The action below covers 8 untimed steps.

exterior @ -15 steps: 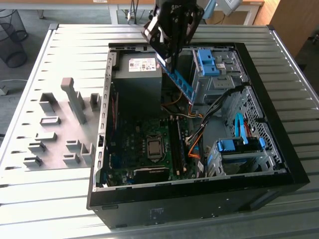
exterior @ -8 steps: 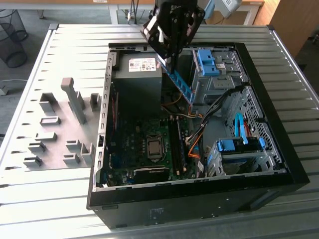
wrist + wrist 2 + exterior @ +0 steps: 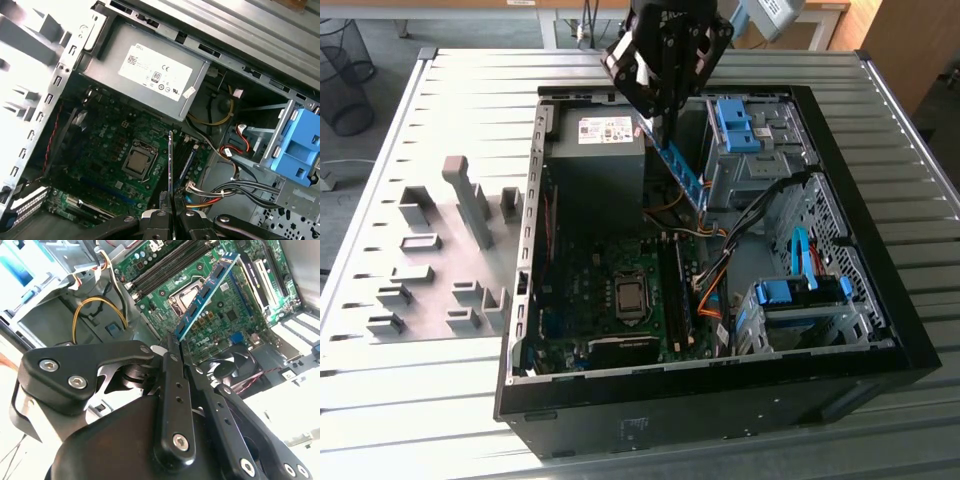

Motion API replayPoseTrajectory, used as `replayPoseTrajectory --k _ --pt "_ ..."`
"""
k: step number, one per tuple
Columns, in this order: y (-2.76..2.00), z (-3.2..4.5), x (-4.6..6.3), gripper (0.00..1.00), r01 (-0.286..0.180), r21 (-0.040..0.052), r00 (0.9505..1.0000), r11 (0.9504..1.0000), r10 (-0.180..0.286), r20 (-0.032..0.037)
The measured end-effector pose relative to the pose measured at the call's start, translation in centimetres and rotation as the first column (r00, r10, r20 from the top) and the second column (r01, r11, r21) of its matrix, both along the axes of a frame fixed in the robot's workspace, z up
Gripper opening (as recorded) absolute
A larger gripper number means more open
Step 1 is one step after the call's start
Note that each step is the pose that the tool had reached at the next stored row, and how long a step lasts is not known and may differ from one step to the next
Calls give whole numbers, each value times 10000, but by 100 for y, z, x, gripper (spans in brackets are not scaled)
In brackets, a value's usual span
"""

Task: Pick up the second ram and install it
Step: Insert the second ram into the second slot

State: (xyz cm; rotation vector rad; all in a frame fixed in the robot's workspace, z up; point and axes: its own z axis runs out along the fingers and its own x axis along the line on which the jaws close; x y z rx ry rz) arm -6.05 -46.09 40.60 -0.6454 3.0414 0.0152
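The gripper (image 3: 665,125) hangs at the upper centre of the exterior view, above the open computer case (image 3: 880,330), its fingers (image 3: 172,365) pinched narrow on one end of the second ram (image 3: 685,175). The blue stick slants down from the fingers, in the air over the power supply (image 3: 595,160) edge and the back of the motherboard (image 3: 590,300), touching nothing else. In the second wrist view the ram (image 3: 207,290) runs toward the upper right of the frame over the green board, black chips facing the camera. In the first wrist view it appears edge-on as a thin line (image 3: 170,160) at lower centre, with the processor socket (image 3: 137,162) to its left.

To do this step well, I judge the stick should be brought level and parallel to the memory slots (image 3: 675,290), which lie right of the socket in the exterior view, with its notch matched to the slot key and pressure even along its length. The loose cables (image 3: 715,290) beside the slots could snag.

The power supply carries a white label (image 3: 155,74) with certification marks; its print I leave unread.
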Motion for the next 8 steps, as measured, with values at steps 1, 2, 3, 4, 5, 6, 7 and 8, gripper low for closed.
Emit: replayPoseTrajectory --k 1,2,3,4,5,6,7,8 --pt "0 -1 0 13 74 0 10000 10000 -74 0" --pt "0 -2 0 13 148 1 9999 9999 -148 0" --pt "0 -2 0 13 220 0 9998 9998 -220 0" --pt "0 -3 0 13 297 0 9996 9996 -297 0" --pt "0 -3 0 13 366 -1 9993 9993 -366 0" --pt "0 -4 0 13 436 0 9990 9990 -436 0" --pt "0 -5 0 13 505 0 9987 9987 -505 0" --pt "0 -6 0 13 576 0 9983 9983 -576 0"
